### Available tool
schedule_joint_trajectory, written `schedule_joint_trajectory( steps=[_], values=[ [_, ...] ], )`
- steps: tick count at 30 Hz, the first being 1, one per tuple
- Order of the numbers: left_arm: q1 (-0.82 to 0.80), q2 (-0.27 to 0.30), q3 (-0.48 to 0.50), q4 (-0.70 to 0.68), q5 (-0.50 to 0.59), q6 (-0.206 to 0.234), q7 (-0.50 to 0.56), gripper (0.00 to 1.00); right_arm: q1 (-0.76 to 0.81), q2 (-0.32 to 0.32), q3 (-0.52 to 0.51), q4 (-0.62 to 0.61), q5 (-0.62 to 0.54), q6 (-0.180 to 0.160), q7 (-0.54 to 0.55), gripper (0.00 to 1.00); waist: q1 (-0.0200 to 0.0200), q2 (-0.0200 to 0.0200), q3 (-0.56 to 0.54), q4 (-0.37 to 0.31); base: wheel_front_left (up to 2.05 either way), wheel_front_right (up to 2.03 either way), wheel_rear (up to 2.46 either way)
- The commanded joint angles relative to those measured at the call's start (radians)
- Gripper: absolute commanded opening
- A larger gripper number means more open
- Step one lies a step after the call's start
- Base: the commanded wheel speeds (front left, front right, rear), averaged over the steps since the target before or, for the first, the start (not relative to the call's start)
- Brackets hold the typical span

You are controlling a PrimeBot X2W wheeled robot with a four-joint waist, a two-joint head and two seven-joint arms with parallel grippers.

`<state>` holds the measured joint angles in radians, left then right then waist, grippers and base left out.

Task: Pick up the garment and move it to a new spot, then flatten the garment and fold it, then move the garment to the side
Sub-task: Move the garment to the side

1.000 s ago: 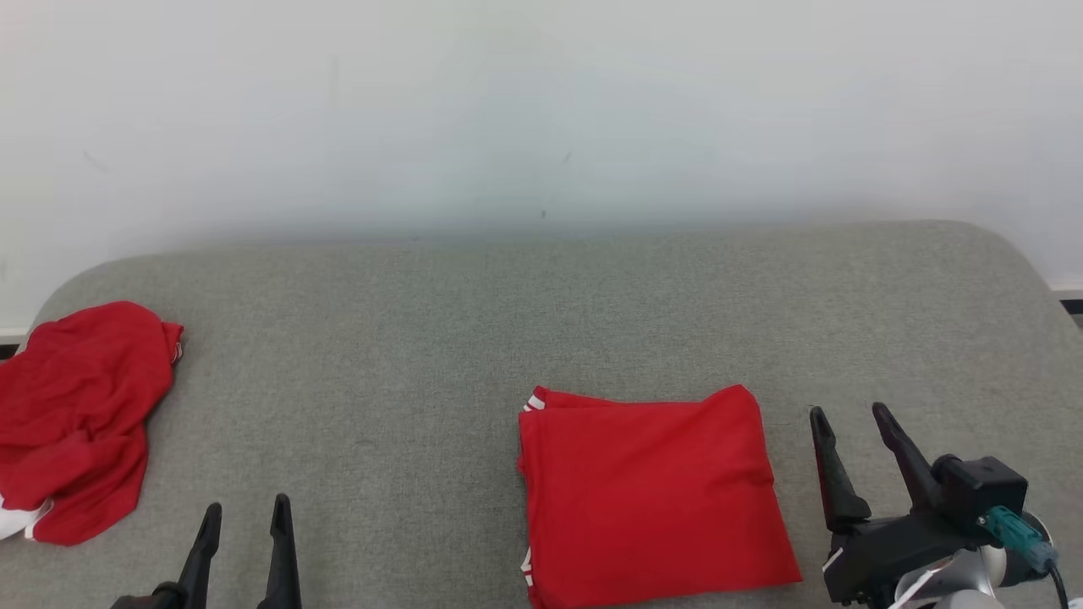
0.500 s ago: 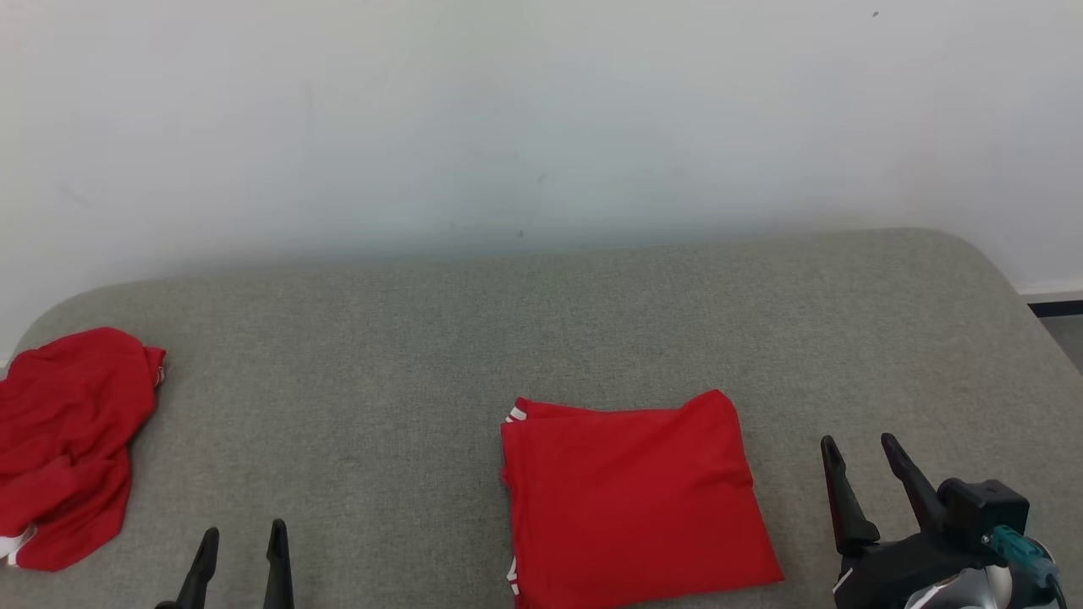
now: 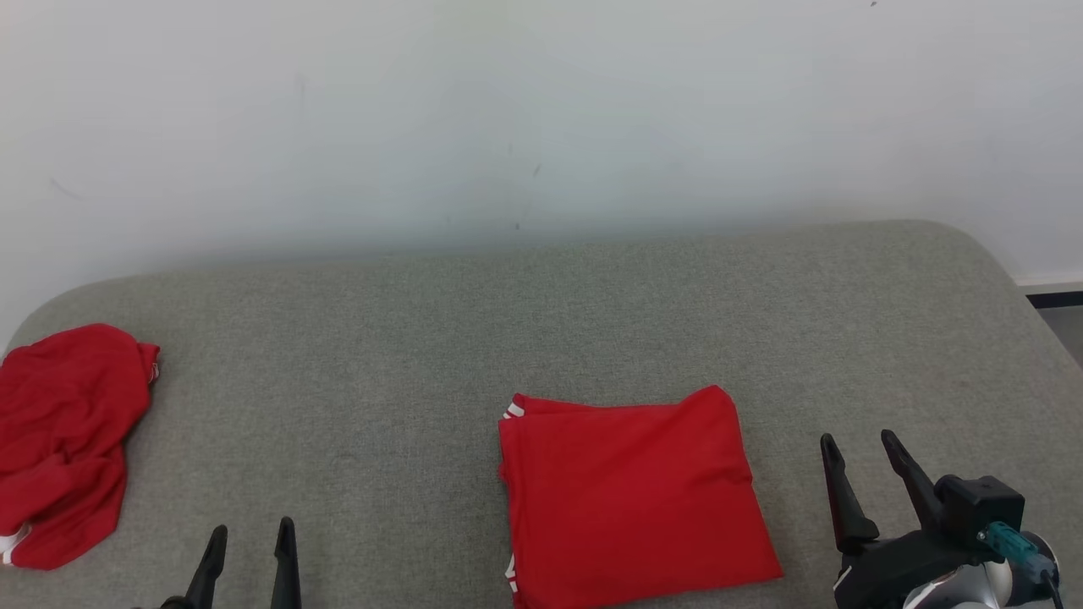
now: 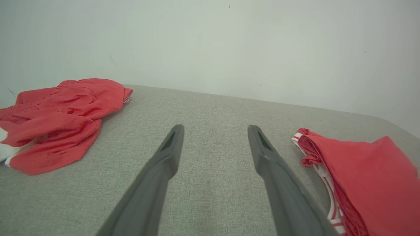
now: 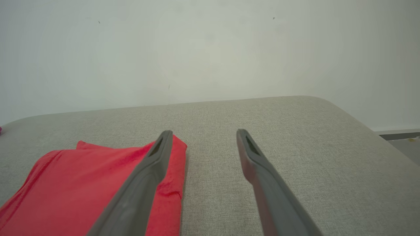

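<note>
Folded red garment lay flat on grey padded surface, right of centre, crumpled red garment lay at its left edge, left gripper and right gripper were both empty, jaws apart, right gripper just beside folded red garment

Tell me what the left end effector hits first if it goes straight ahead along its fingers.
Probably bare grey cushion, between the crumpled red garment and the folded red garment; neither lies in line. The open left end effector points across it toward the white wall; depth unclear.
</note>
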<state>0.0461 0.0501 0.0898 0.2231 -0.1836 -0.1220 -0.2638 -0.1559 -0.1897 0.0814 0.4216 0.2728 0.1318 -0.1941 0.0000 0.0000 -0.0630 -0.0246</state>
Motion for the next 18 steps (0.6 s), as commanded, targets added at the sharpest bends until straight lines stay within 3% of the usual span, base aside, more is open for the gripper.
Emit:
schedule_joint_trajectory(
  steps=[1,9,18],
  values=[
    [-0.009,0.001,-0.001,0.001,0.002,0.004,0.000,1.00,-0.006,-0.001,0.001,0.003,-0.004,-0.002,-0.004,1.00,0.0000,0.0000,0.000,0.002,0.00,0.00,0.00],
    [-0.002,0.001,-0.013,-0.012,-0.005,0.015,0.000,1.00,-0.025,0.002,0.024,-0.009,-0.003,-0.002,0.041,1.00,0.0000,0.0000,0.009,0.015,0.00,0.00,0.00],
    [0.016,0.000,-0.046,-0.034,-0.022,0.026,0.000,1.00,-0.104,-0.006,0.059,0.062,0.060,-0.002,0.453,1.00,0.0000,0.0000,0.040,0.060,0.00,0.00,0.00]
  ],
)
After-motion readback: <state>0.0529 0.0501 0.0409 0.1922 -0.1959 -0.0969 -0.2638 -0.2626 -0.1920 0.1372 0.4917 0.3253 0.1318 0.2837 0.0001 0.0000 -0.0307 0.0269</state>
